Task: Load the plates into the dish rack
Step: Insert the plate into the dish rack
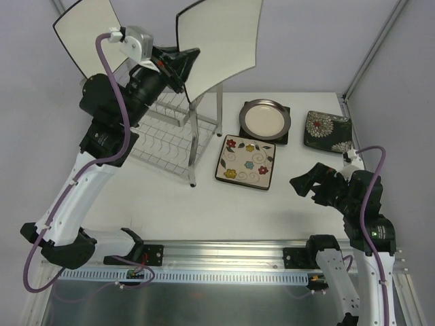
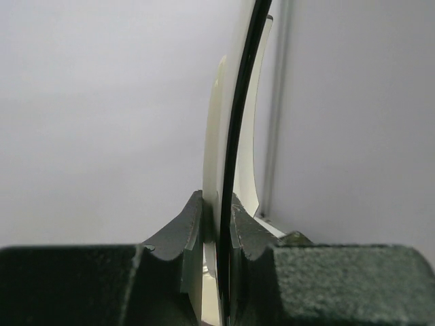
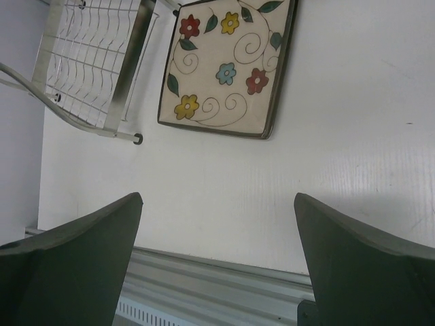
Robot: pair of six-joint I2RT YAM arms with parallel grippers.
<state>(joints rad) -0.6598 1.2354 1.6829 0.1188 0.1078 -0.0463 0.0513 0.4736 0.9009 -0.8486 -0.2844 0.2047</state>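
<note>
Nearest, the right gripper (image 1: 306, 187) hangs wide open and empty, well above the white bench (image 1: 204, 204), its arm folded. Beyond it lie a cream square plate with coloured flowers (image 1: 246, 161), a round cream grey-rimmed plate (image 1: 265, 117) on a dark square plate (image 1: 283, 138), and a dark square plate with white blooms (image 1: 327, 131). The silver wire dish rack (image 1: 170, 136) stands at back left. Above it, on the raised left arm, the left gripper (image 1: 190, 60) is clamped on the edge of an upright white square black-rimmed plate (image 1: 221, 44). A second white plate (image 1: 85, 30) shows behind the arm.
</note>
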